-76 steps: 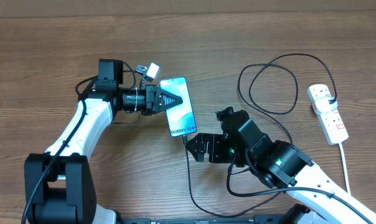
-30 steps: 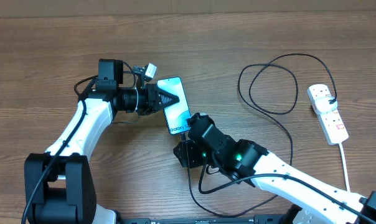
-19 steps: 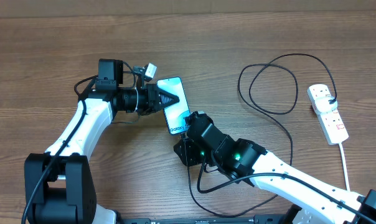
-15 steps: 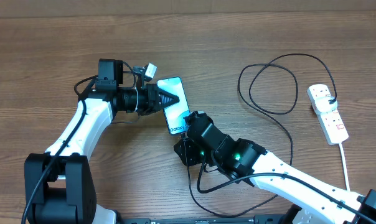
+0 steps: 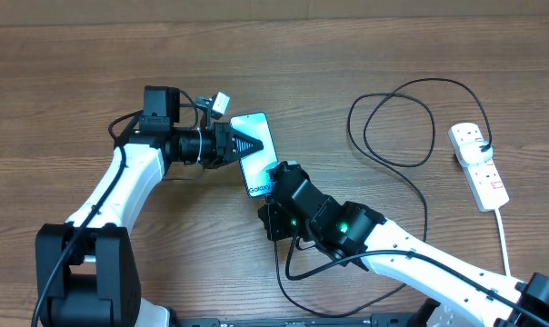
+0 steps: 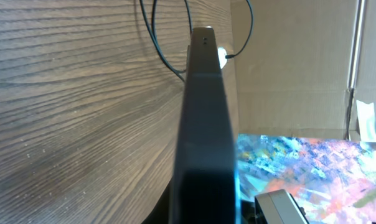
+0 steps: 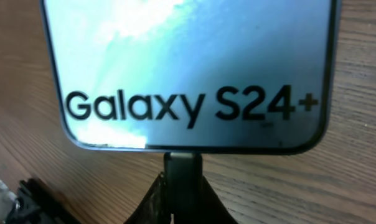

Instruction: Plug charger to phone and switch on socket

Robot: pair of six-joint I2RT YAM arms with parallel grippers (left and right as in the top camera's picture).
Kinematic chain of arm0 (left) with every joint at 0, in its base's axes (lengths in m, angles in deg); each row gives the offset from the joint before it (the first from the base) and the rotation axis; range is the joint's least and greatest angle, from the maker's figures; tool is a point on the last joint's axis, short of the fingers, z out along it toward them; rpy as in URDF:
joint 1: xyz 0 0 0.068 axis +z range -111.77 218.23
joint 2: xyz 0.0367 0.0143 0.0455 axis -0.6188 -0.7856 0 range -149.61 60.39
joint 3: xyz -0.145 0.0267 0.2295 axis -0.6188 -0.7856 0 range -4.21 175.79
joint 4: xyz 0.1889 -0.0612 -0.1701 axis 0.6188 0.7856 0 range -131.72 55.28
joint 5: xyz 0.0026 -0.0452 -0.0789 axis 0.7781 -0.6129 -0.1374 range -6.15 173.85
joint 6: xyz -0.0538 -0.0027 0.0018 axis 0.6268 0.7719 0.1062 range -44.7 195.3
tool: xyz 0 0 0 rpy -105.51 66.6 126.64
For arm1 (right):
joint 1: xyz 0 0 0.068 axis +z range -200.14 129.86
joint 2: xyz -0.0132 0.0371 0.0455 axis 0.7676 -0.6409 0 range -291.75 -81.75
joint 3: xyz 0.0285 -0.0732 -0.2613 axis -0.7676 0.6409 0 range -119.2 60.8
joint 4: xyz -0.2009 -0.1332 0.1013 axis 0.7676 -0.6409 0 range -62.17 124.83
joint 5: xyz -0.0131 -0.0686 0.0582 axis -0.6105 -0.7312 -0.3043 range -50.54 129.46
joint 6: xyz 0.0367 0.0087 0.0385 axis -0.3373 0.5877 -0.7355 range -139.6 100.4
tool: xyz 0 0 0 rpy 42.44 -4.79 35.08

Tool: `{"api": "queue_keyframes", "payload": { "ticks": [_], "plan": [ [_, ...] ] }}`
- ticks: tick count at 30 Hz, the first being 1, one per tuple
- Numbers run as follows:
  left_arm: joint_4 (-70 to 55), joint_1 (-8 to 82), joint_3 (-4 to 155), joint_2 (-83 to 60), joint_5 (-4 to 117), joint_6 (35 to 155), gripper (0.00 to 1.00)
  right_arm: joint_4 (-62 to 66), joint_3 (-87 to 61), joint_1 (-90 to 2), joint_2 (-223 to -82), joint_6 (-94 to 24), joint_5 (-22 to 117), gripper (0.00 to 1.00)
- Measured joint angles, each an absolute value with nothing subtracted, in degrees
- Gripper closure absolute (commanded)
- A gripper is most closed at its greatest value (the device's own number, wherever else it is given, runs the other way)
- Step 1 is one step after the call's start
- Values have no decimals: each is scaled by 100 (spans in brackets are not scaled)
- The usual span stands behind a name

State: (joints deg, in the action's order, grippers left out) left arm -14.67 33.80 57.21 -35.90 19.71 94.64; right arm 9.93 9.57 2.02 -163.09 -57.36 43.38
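The phone [image 7: 188, 56] has a glossy glass screen; the table [image 5: 74, 73] is matt grained wood, the socket [image 5: 479, 166] smooth plastic.

The phone [image 7: 188, 62] has a pale blue screen fading to white, black "Galaxy S24+" lettering and a dark frame. The charger cable [image 7: 183, 165] is black, the power strip [image 5: 479, 163] white with red marks, and the table [image 5: 74, 64] brown with wood grain.

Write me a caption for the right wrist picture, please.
The right fingers hold the charger tip at the bottom edge of the phone, screen reading Galaxy S24+.
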Motion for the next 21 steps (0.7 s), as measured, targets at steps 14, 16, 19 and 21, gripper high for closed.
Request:
{"api": "queue_keyframes", "payload": {
  "ticks": [14,16,19,21],
  "plan": [
    [-1349,3478,5752,-3590,1510,8834,96,1181,960,252,-16327,-5336,4203,96],
    [-1190,3500,5787,-3590,1479,8644,96,1224,960,268,-16349,-5237,4225,96],
    [-984,3518,5824,-3590,1459,8399,96,1229,960,274,-16371,-5157,4286,96],
    [-836,3533,5846,-3590,1433,8224,96,1224,957,274,-16373,-5111,4336,96]
  ]
}}
